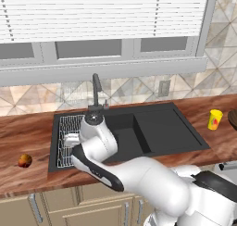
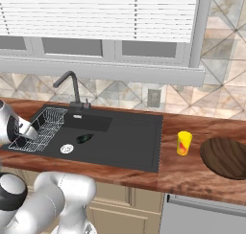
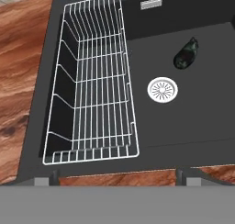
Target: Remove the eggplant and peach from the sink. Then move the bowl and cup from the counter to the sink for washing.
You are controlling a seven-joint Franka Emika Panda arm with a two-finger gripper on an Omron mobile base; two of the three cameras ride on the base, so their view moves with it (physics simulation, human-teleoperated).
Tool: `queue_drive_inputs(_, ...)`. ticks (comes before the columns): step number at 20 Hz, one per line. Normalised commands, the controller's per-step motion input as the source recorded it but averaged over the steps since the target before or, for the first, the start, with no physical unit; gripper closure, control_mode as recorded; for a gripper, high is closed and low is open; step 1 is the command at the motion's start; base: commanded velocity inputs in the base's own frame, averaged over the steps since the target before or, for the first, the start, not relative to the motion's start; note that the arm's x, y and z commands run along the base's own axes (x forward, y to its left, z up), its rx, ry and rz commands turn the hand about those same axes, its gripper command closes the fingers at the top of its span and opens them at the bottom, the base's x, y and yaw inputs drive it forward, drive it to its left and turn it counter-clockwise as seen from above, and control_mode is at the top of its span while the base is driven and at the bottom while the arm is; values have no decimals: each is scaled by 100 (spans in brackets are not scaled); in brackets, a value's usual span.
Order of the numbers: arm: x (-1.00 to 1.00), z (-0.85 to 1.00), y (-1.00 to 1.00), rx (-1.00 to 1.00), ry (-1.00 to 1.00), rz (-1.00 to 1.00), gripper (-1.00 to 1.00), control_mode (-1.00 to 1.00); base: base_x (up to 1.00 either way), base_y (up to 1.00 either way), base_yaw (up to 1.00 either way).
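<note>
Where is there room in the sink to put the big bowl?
The sink's flat drainboard, between basin and cup, is bare. The basin is tighter: wire rack on one side, eggplant lying past the drain.

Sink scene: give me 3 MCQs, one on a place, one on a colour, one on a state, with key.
1. Where does the peach lie?
A. in the basin
B. on the counter left of the sink
C. in the bowl

2. What colour is the cup?
A. yellow
B. blue
C. white

3. How does the gripper stand?
A. shut on the eggplant
B. shut on nothing
C. open, holding nothing

Key: 1 B, the fruit rests on the wood beside the sink's left edge. 2 A, yellow with a red mark. 3 C, the hand view has the tips wide apart over the wire rack, with the eggplant lying free by the drain.
</note>
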Motion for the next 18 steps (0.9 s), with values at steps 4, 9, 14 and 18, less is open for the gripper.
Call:
queue_drive_inputs(4,0,1,-35,0,0,0,-100,-100,0,0,0)
queue_drive_inputs(9,0,0,-34,0,0,0,-100,-100,0,0,0)
queue_drive_inputs(14,0,0,-32,0,0,0,-100,-100,0,0,0)
queue_drive_inputs(18,0,0,-32,0,0,0,-100,-100,0,0,0)
